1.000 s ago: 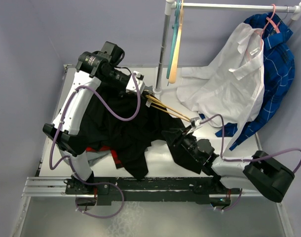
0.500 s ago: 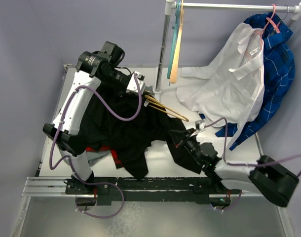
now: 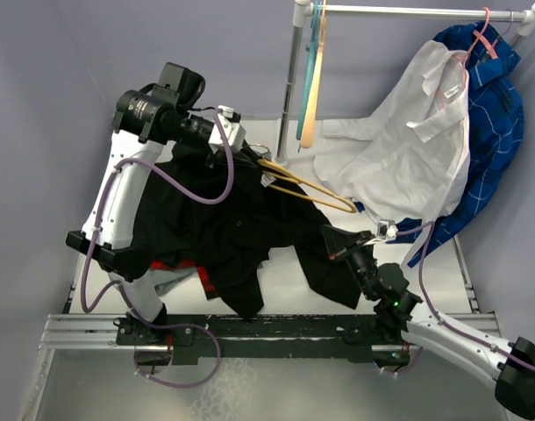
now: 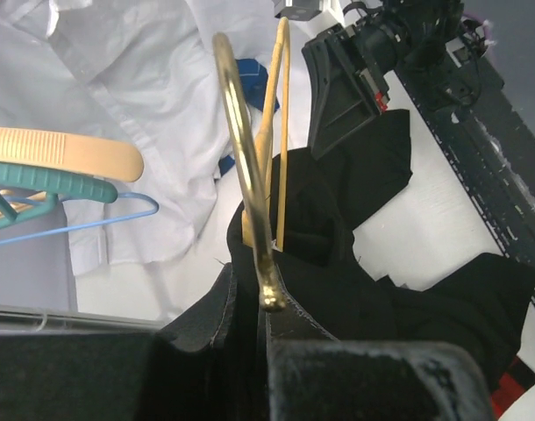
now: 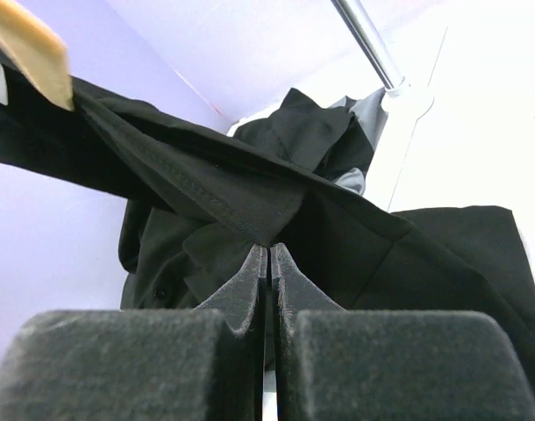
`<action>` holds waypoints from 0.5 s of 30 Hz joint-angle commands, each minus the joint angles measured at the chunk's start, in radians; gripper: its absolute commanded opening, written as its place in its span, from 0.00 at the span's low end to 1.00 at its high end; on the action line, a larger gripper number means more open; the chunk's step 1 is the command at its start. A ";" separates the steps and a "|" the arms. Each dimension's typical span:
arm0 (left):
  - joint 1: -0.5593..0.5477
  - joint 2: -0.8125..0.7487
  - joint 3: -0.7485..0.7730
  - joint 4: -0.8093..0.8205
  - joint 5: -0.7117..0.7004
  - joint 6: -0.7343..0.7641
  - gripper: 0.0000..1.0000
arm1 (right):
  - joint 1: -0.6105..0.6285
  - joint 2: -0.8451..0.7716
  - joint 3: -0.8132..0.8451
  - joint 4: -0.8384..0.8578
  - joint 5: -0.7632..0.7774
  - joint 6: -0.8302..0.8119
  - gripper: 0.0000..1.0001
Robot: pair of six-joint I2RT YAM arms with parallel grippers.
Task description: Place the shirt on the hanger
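Observation:
The black shirt [image 3: 224,232] lies spread over the middle of the table, with a fold draped over the yellow hanger [image 3: 310,189]. My left gripper [image 3: 243,156] is shut on the hanger's hook [image 4: 243,149] and holds it above the table, with the hook's tip outside its fingers [image 4: 264,303]. The hanger's far end points right, toward the white shirt. My right gripper [image 3: 329,233] is shut on a taut edge of the shirt [image 5: 250,206] just below that end; its fingertips [image 5: 269,252] pinch the cloth. A pale tip of the hanger [image 5: 31,44] shows at the upper left of the right wrist view.
A rack pole [image 3: 290,88] stands at the back with a teal hanger [image 3: 313,61] and a peach hanger [image 3: 310,105] on its bar. A white shirt [image 3: 417,145] and a blue plaid garment [image 3: 495,114] hang at the right. A red-and-black garment [image 3: 175,265] lies under the shirt.
My right gripper has shut on the shirt's edge and its arm has moved up and to the right. My left arm has risen with the hanger.

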 commanded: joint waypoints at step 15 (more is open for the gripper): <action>0.010 -0.148 -0.182 0.022 -0.256 0.172 0.00 | -0.010 -0.008 0.201 -0.382 0.242 -0.210 0.00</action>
